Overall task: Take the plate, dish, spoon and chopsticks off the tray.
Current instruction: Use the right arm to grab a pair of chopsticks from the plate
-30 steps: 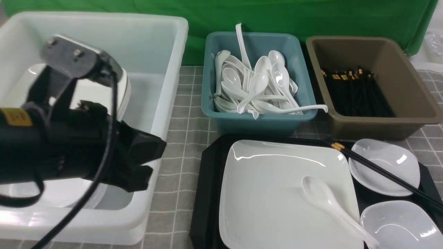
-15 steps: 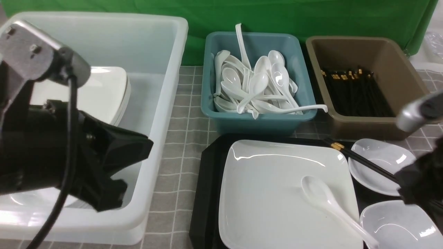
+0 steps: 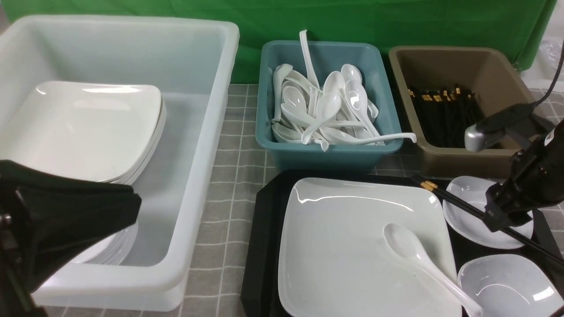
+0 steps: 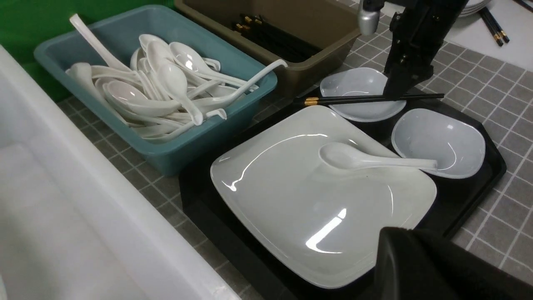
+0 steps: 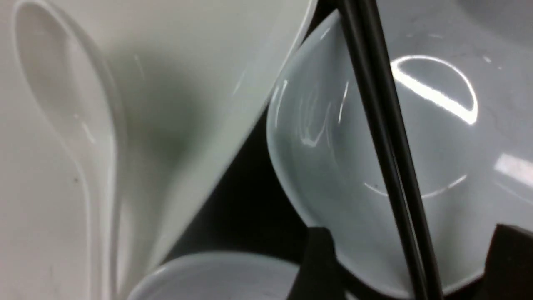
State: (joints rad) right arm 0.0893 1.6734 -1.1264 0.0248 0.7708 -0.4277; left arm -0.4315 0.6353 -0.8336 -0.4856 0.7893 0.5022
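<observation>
The large white plate (image 3: 352,246) lies on the black tray (image 3: 264,229). The white spoon (image 3: 418,259) rests on the plate, its handle over the near small white dish (image 3: 506,286). The black chopsticks (image 3: 462,204) lie across the far small dish (image 3: 471,193). My right gripper (image 3: 498,222) is low over that dish. In the right wrist view it (image 5: 410,233) is open, with one finger on each side of the chopsticks (image 5: 383,125). My left gripper (image 3: 128,204) is at the near left in front of the white tub. Only a black mass of it (image 4: 399,237) shows in its wrist view.
A big white tub (image 3: 211,132) on the left holds stacked square plates (image 3: 88,127). Behind the tray stand a teal tub (image 3: 326,154) full of white spoons and a brown tub (image 3: 484,163) of chopsticks. A green cloth closes the back.
My left arm has pulled back up and to the left, out of the white tub. My right arm has come in from the right and lowered over the chopsticks.
</observation>
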